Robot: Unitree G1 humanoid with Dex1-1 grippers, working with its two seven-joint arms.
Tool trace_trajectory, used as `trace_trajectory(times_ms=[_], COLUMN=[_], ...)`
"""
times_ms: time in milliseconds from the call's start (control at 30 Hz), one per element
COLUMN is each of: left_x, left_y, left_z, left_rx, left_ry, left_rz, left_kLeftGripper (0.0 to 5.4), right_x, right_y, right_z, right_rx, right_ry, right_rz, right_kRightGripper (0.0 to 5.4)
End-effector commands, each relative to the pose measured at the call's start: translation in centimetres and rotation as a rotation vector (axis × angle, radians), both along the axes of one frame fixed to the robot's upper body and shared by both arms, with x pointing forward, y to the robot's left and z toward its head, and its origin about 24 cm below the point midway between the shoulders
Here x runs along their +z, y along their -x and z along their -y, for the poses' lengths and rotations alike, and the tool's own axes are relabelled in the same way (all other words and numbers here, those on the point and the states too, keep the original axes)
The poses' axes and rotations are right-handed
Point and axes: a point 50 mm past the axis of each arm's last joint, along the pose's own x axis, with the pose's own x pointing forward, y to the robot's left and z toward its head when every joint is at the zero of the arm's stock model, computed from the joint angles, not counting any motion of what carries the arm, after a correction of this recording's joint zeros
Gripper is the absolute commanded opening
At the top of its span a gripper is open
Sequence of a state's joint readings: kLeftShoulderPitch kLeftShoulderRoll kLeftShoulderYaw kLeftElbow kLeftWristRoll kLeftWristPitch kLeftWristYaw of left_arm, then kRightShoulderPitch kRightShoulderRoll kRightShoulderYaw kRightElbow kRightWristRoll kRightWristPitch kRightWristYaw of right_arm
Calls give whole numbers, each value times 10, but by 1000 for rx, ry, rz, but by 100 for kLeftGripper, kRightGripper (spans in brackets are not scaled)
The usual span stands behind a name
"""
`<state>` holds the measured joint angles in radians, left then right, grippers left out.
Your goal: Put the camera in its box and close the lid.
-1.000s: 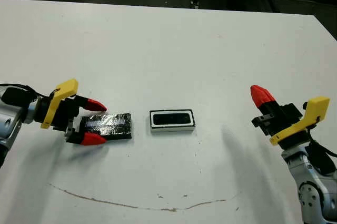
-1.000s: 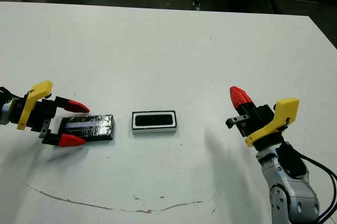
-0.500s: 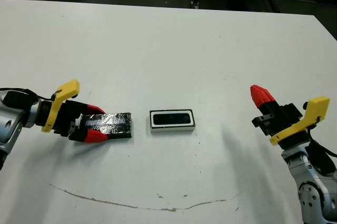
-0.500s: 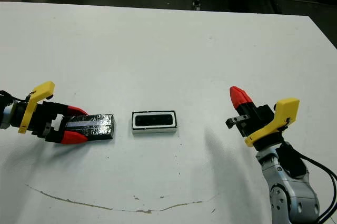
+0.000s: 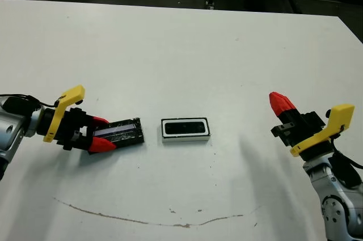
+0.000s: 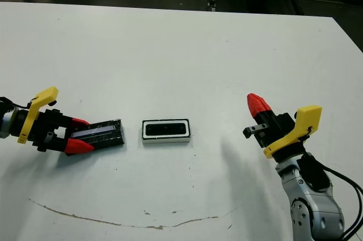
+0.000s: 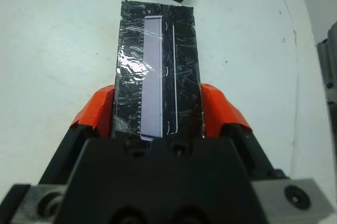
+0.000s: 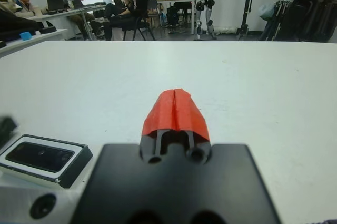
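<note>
Since a second ago the left claw (image 5: pixel 97 133) has closed on the lid (image 5: pixel 119 131) and tipped its far end off the table (image 5: pixel 181 42). Just right sits the box (image 5: pixel 185 128), camera (image 5: pixel 185 127) inside. Far right, the right claw (image 8: pixel 175 110) hovers pinched together, empty.

Head cameras look down over the table (image 5: pixel 181 42); each wrist camera peers close along its fingers; all catch the box (image 5: pixel 185 128).

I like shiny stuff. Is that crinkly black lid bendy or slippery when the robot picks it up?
Probably stiff: the lid juts straight out from the left tool, unsupported, without drooping. Maybe slippery, since its wrap looks glossy. Flat, so it won't roll.
</note>
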<state>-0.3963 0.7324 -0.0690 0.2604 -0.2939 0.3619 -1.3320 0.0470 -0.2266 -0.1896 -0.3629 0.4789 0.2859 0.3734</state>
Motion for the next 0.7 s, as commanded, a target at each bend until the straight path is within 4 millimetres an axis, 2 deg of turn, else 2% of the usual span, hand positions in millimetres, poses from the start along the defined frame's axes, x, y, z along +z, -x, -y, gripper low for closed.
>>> trace_trajectory(times_ms=[33, 300, 700], left_x=[4, 18, -3], left_y=[0, -7, -17], left_z=[1, 19, 50], left_rx=[106, 237, 76], left_ry=[13, 160, 210], left_rz=[88, 223, 162], left_kLeftGripper=[319, 319, 319], right_x=[0, -1, -3], right_y=[0, 0, 2], right_z=[2, 1, 1], right_rx=[-5, -1, -5], right_ry=[20, 13, 10], right_rz=[-5, -6, -16], right_kRightGripper=[0, 0, 0])
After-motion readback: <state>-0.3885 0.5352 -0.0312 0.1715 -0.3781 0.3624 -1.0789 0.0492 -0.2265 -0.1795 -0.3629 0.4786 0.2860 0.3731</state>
